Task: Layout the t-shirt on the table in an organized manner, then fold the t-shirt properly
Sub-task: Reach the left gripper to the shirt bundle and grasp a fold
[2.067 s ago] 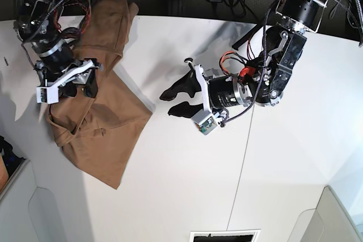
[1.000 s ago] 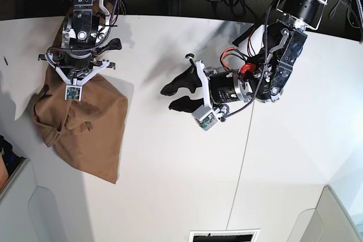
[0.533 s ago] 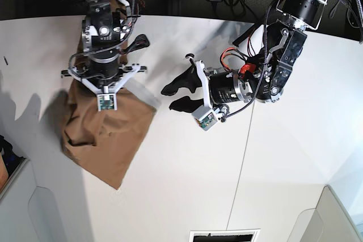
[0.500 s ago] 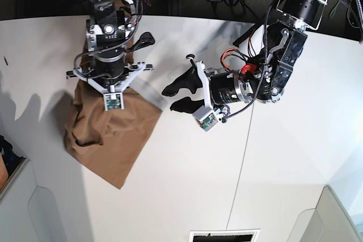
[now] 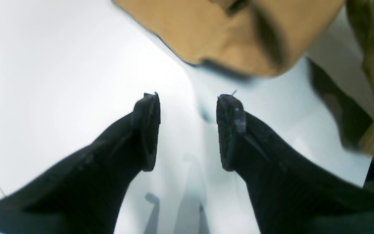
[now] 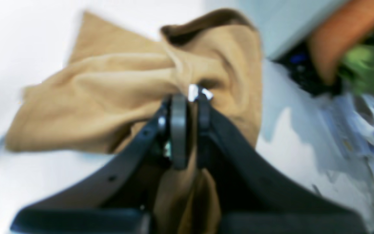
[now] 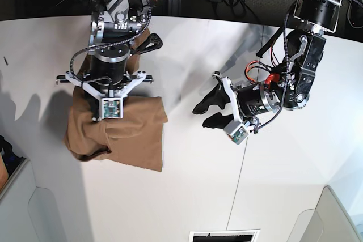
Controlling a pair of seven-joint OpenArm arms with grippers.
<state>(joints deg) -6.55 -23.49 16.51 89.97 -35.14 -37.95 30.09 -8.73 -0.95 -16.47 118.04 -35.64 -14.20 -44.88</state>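
Tan-brown t-shirt (image 7: 122,134) bunched in a rumpled heap near the left edge of the white desk (image 7: 187,196), its lower part spread flat on the surface, its upper part drawn up under the right arm. Gathered at one fold into the right pincer (image 6: 187,130), black fingers pressed together on the cloth, with a small white label showing just above the tips in the right wrist view; more fabric hanging down between the fingers toward the camera. Blurred in that view, so stitching not readable. Over toward the middle of the desk, the left pincer (image 7: 211,114) held apart from the shirt, fingers partly open with nothing between them, only bare white surface in the gap. In the left wrist view, a rounded edge of the t-shirt (image 5: 239,35) just beyond those parted tips, not touching them. Thin dark seam line across the desk below the left arm.
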